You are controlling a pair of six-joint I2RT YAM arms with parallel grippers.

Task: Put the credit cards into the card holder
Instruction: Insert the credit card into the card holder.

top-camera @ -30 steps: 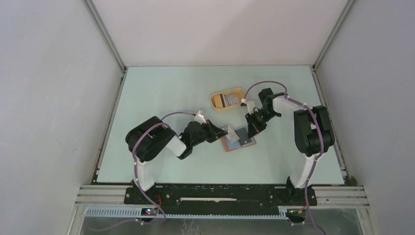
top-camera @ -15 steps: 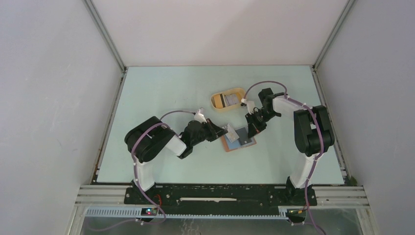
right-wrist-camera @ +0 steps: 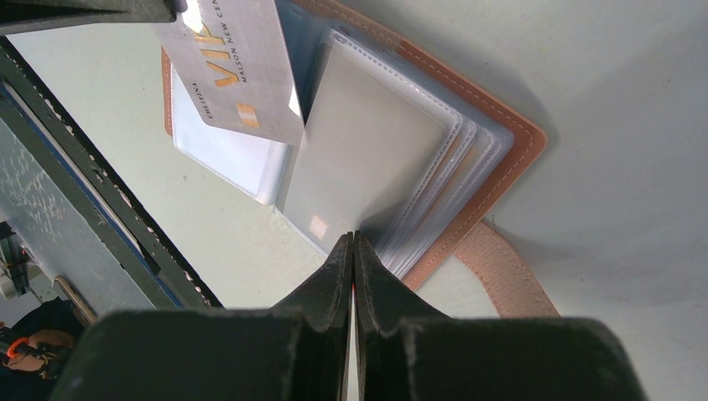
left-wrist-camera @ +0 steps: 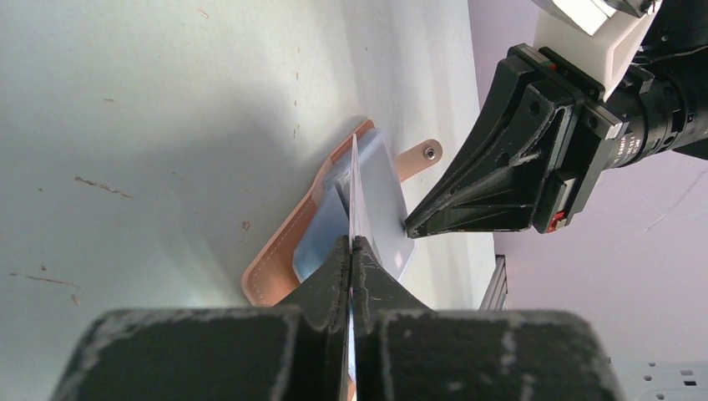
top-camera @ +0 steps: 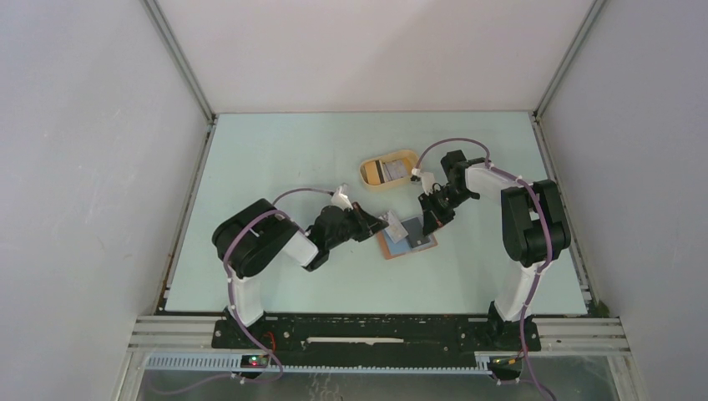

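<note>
The card holder (top-camera: 407,237) lies open on the table, reddish-brown with clear inner pockets (right-wrist-camera: 367,159) and a snap tab (left-wrist-camera: 422,156). My left gripper (top-camera: 384,223) is shut on a light credit card (right-wrist-camera: 238,67) with gold lettering. It holds the card on edge (left-wrist-camera: 354,188) over the pockets, its lower corner at the stack. My right gripper (top-camera: 429,224) is shut at the wallet's right side. Its tips (right-wrist-camera: 352,238) pinch the edge of a clear pocket leaf. More credit cards (top-camera: 392,170) lie in the yellow tray.
The yellow oval tray (top-camera: 367,174) stands just behind the card holder, between the two arms. The right gripper's body (left-wrist-camera: 534,142) is close to the right of the left gripper. Walls enclose the table on three sides.
</note>
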